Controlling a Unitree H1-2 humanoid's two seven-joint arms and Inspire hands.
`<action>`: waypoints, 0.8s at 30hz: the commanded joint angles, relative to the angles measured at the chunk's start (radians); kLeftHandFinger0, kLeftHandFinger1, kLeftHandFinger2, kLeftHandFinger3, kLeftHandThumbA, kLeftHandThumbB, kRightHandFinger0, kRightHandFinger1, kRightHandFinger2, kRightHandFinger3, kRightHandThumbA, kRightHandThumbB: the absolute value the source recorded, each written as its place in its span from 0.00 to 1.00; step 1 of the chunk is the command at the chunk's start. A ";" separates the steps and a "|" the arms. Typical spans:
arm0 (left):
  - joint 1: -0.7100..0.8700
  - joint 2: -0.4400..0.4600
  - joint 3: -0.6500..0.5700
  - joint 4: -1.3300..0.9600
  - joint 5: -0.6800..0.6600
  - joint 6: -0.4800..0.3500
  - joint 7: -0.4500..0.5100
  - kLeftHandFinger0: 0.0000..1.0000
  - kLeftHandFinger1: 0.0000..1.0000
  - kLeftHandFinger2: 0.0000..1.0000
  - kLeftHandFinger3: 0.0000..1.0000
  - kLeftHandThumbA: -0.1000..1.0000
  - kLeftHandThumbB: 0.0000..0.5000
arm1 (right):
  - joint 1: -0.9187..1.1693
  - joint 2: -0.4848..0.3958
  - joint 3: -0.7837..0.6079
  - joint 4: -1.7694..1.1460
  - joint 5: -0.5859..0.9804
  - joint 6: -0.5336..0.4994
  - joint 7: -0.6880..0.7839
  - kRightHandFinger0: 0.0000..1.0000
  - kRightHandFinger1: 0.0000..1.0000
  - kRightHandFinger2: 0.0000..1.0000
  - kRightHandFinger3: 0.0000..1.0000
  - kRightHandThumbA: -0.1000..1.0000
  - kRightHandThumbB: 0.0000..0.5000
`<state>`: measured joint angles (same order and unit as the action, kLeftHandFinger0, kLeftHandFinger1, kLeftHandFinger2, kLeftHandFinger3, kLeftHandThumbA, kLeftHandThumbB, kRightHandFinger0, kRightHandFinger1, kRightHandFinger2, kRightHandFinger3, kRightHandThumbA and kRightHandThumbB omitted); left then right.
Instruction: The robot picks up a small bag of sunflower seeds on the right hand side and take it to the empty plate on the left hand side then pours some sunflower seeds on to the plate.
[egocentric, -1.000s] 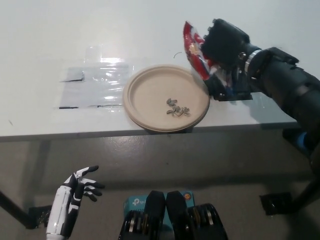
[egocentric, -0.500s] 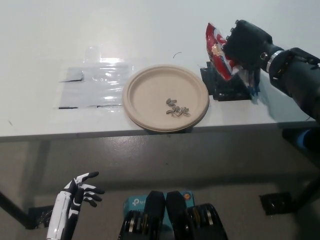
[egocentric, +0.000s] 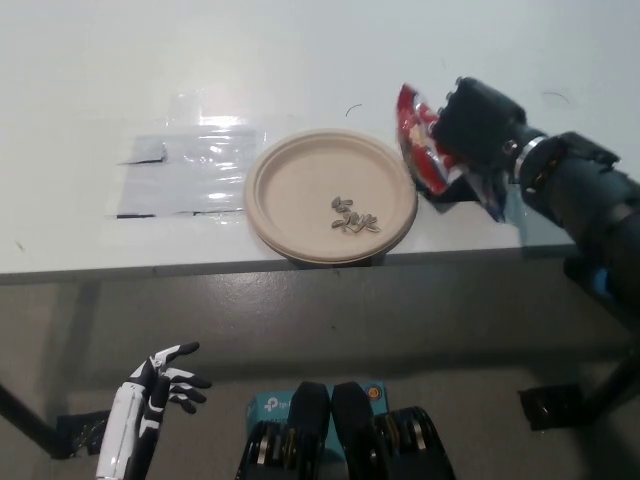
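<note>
While the right hand (egocentric: 478, 128) fingers grip one bag (egocentric: 420, 150), left hand (egocentric: 160, 385) spread, one plate (egocentric: 290, 195).

Probably a lab: plain white table (egocentric: 150, 60), taped plastic sheet (egocentric: 185, 180), bare grey floor (egocentric: 300, 320).

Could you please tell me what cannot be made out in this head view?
- Most of the bag: the right robot hand covers it, so its opening and remaining contents stay hidden.
- The seeds on the plate: too small to count.
- The right arm: cut off by the picture's right edge.
- The left robot hand, open below the table: its forearm leaves the bottom edge.
</note>
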<state>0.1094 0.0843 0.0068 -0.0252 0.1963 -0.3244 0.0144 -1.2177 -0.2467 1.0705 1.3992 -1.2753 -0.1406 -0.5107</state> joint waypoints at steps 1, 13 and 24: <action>-0.001 0.001 0.008 -0.018 0.020 -0.039 0.030 0.38 0.40 0.46 0.71 1.00 0.00 | -0.056 0.024 -0.091 0.015 0.117 0.047 0.219 1.00 1.00 1.00 1.00 0.32 0.82; 0.001 0.001 0.010 -0.017 0.003 -0.035 0.024 0.40 0.41 0.46 0.72 1.00 0.01 | -0.042 0.036 -0.223 0.008 0.206 0.034 0.408 1.00 1.00 1.00 1.00 0.71 1.00; 0.002 0.000 0.013 -0.013 -0.003 -0.035 0.024 0.41 0.41 0.46 0.71 1.00 0.04 | -0.060 0.015 -0.407 -0.046 0.394 -0.052 0.754 1.00 1.00 1.00 1.00 0.66 1.00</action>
<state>0.1093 0.0842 0.0078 -0.0228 0.2021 -0.3241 0.0140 -1.2227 -0.2026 0.7599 1.3958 -1.0518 -0.1244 -0.0599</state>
